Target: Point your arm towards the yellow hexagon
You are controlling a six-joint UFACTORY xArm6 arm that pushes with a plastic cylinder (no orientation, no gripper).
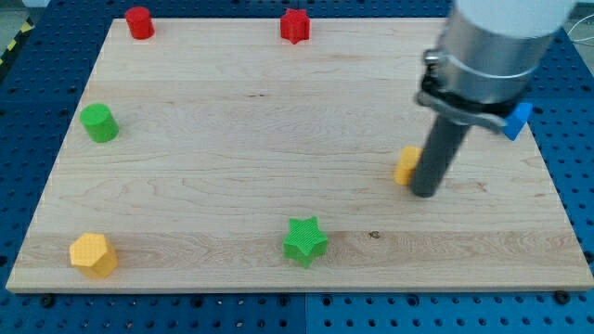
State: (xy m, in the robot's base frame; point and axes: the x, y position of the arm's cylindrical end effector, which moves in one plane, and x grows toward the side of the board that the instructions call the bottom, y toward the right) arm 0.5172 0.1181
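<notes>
The yellow hexagon (pixel 94 254) lies near the board's bottom left corner. My tip (pixel 424 192) rests on the board at the view's right, far from the hexagon. It stands right beside a small yellow-orange block (pixel 406 164), which the rod partly hides, so its shape is unclear. A green star (pixel 304 240) lies between the tip and the hexagon, near the bottom edge.
A green cylinder (pixel 97 122) sits at the left edge. A red cylinder (pixel 139 21) and a red star (pixel 294 25) sit along the top edge. A blue block (pixel 518 121) lies at the right, partly behind the arm. The wooden board (pixel 232 121) rests on a blue perforated table.
</notes>
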